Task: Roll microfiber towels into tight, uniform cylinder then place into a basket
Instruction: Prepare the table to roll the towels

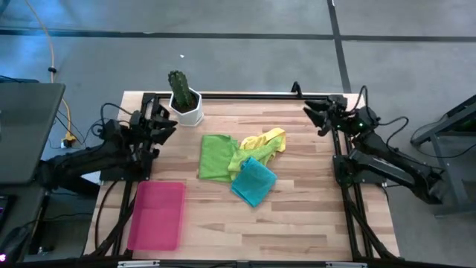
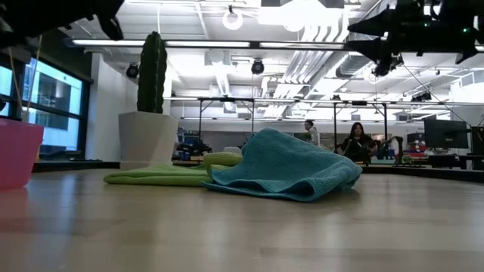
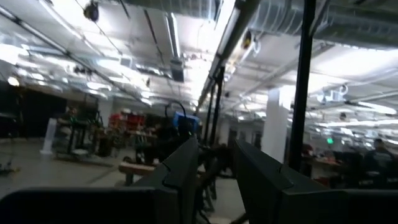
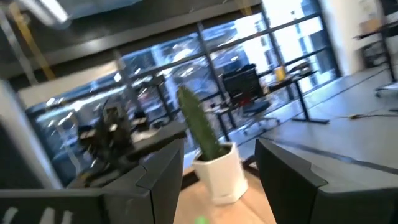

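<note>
Towels unrolled, heaped mid-bench: green towel flat, teal towel and yellow towel overlapping. Pink basket empty, front-left. Left tool, right tool: both parted, empty, moving, raised high over the bench's left and right sides. Rolling not begun; next, reach for one towel.

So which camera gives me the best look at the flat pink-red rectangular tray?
The high view: the flat pink-red rectangular tray shows whole, lying on the table's near-left part, apart from the towels. The low view catches only one pink side at its left edge. Neither wrist view shows it.
</note>
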Tool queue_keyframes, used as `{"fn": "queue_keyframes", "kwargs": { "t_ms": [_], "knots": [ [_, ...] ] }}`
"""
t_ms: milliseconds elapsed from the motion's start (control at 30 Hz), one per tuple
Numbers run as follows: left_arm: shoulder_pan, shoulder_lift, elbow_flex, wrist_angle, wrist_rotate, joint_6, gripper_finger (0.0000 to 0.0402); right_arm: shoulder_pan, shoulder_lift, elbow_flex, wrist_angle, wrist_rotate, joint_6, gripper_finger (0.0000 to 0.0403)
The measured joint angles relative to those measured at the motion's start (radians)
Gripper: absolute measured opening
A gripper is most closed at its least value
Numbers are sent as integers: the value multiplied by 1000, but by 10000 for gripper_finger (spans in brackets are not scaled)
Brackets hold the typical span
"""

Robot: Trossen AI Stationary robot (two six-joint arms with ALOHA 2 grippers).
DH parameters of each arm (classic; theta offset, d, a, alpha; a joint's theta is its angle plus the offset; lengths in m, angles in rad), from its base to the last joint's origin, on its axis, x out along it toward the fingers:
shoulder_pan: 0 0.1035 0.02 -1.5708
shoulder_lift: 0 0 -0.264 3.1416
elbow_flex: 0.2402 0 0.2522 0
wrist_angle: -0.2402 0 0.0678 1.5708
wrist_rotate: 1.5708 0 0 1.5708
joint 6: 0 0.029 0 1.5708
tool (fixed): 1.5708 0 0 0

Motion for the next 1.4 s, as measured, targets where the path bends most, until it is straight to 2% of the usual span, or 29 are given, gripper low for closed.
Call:
{"fn": "queue_keyframes", "kwargs": {
  "t_ms": [200, 533, 733, 967, 1133, 1400],
  "knots": [
    [-81, 158, 56, 0, 0, 1, 95, 127, 59, 0, 93, 0, -99, 193],
    [-255, 369, 100, 0, -16, 42, 95, 280, 154, 0, 94, 53, -145, 193],
    [-381, 468, 137, -30, -195, 127, 95, 364, 225, 0, 94, 162, -188, 193],
    [-474, 594, 236, -256, -463, 176, 95, 433, 288, 4, 87, 227, -197, 193],
    [-525, 725, 319, -339, -553, 177, 95, 475, 344, 91, -43, 234, -230, 193],
    [-562, 909, 394, -439, -688, 142, 94, 517, 476, 278, -352, 319, -329, 193]
  ]
}}
